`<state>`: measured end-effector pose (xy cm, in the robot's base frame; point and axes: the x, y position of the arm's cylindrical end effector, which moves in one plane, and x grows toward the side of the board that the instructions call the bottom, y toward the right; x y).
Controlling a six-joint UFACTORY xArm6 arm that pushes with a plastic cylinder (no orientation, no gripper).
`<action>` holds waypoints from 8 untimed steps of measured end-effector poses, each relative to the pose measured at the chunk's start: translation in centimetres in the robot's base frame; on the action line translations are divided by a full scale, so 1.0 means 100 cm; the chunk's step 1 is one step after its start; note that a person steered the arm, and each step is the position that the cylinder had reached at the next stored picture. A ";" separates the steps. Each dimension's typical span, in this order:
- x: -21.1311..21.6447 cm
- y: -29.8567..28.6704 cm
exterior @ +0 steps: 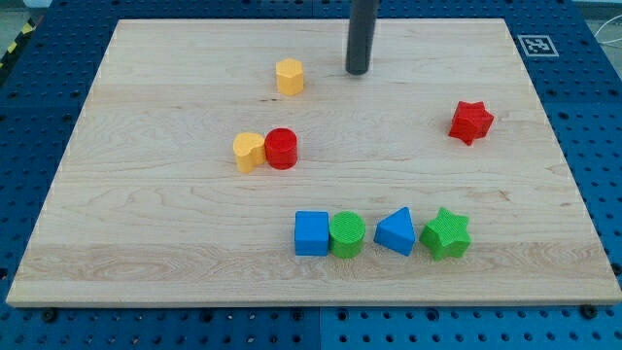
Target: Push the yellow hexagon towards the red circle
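Eight small coloured blocks on the pale wooden board (146, 253): two yellow, two red, two blue, two green. Yellow hexagon block (290, 76) sits upright, upper centre; my tip (358, 72) stands just to its right, apart, holding nothing. Red circle block (282, 149) lies below, touching a yellow heart-like block (249, 152). Red star (471, 122) right. Bottom row: blue square (312, 233), green circle (347, 234), blue triangle (396, 231), green star (446, 234).
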<state>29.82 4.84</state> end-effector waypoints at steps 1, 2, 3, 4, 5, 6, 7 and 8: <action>-0.001 -0.042; -0.009 -0.076; -0.033 -0.095; -0.037 -0.116; -0.035 -0.122; -0.029 -0.120; -0.018 -0.116; -0.004 -0.105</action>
<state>29.42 -5.69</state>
